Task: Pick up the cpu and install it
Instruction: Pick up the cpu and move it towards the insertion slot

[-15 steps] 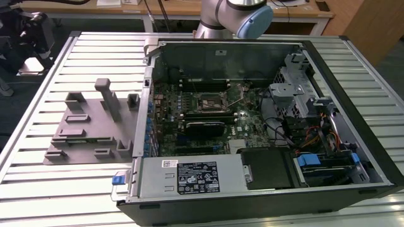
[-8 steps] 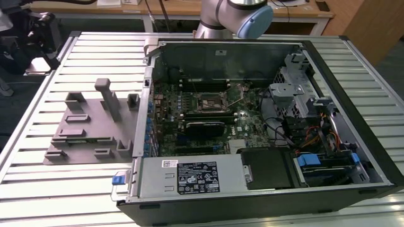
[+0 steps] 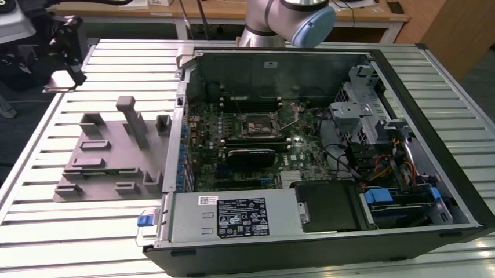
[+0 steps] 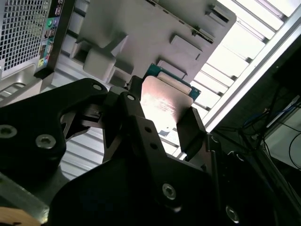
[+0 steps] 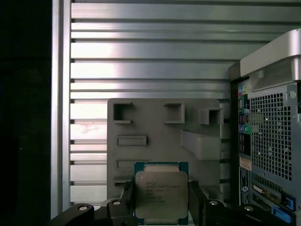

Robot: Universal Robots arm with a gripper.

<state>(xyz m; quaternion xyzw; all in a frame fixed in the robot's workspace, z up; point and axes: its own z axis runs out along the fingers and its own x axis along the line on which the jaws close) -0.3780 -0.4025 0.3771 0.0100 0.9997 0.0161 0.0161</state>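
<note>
1. I see my end effector (image 5: 162,188) clamped on the flat, square, silver-topped cpu (image 5: 161,197), held in the air.
2. In the exterior view, the grey plastic holder plate (image 3: 108,168) lies at 9 o'clock from the open black computer case (image 3: 325,255) on the slatted metal surface (image 3: 77,231).

The cpu (image 5: 161,197) has a smooth metal lid with a soft silver sheen, set on a teal-green board edge. The gripper (image 5: 161,203) is matt black, with bright metal screw heads. The holder plate (image 5: 155,127) is dull grey plastic, the table (image 5: 141,47) is ribbed bare metal with a satin shine, and the computer case (image 5: 273,136) shows perforated grey sheet metal
</note>
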